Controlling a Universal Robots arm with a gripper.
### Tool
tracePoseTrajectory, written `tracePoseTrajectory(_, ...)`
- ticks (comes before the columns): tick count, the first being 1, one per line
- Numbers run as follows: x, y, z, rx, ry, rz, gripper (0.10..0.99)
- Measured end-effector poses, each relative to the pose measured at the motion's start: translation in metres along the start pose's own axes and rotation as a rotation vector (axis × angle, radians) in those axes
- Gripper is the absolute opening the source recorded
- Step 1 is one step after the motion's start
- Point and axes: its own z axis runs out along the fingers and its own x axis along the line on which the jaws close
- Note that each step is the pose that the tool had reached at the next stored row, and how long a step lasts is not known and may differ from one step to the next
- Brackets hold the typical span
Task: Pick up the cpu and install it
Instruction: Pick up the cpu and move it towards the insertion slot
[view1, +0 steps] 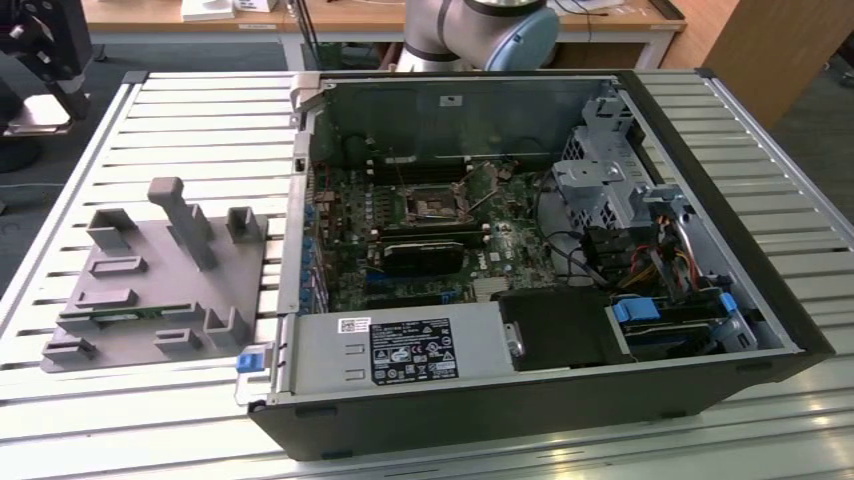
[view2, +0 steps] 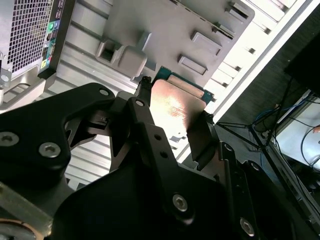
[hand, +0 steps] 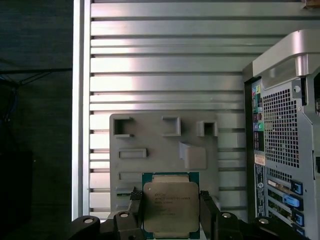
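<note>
The gripper (hand: 170, 199) clamps the cpu (hand: 171, 210) by two edges over the grey fixture plate (hand: 160, 150); the computer case (view1: 534, 420) lies toward the exterior view's right.

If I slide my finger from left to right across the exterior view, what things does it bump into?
Grey parts holder → motherboard → metal drive cage → bare table slats

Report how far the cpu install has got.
Done: the cpu is picked up. In hand: the gripper clamps it in both wrist views, with the grey fixture tray behind it. Left: the install itself; in the exterior view the socket inside the open computer case looks unfilled.
</note>
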Motion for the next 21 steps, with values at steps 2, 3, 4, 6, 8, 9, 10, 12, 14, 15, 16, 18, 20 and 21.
tracePoseTrajectory(2, -0.0017, 0.0001, 0.0, 0.0, -0.0001, 0.0, 0.541)
tracePoseTrajectory(3, -0.0026, 0.0001, 0.0, 0.0, 0.0, 0.0, 0.541)
tracePoseTrajectory(4, -0.0035, 0.0002, -0.0001, 0.0, 0.0, 0.0, 0.541)
tracePoseTrajectory(6, -0.0054, 0.0002, 0.0, 0.0, -0.0001, 0.0, 0.541)
tracePoseTrajectory(8, -0.0073, 0.0003, -0.0001, 0.0, 0.0, 0.0, 0.541)
tracePoseTrajectory(9, -0.0084, 0.0004, -0.0001, 0.0, -0.0001, 0.0, 0.541)
tracePoseTrajectory(10, -0.0095, 0.0004, -0.0001, 0.0, -0.0001, 0.0, 0.541)
tracePoseTrajectory(12, -0.0115, 0.0005, -0.0002, 0.0, -0.0001, 0.0, 0.541)
tracePoseTrajectory(14, -0.0135, 0.0006, -0.0002, 0.0, -0.0001, 0.0, 0.541)
tracePoseTrajectory(15, -0.0145, 0.0007, -0.0002, 0.0, 0.0, 0.0, 0.541)
tracePoseTrajectory(16, -0.0156, 0.0007, -0.0002, 0.0, -0.0001, 0.0, 0.541)
tracePoseTrajectory(18, -0.0177, 0.0008, -0.0002, 0.0, -0.0001, 0.0, 0.541)
tracePoseTrajectory(20, -0.0196, 0.0009, -0.0003, 0.0, 0.0, 0.0, 0.541)
tracePoseTrajectory(21, -0.0206, 0.0009, -0.0002, 0.0, -0.0001, 0.0, 0.541)
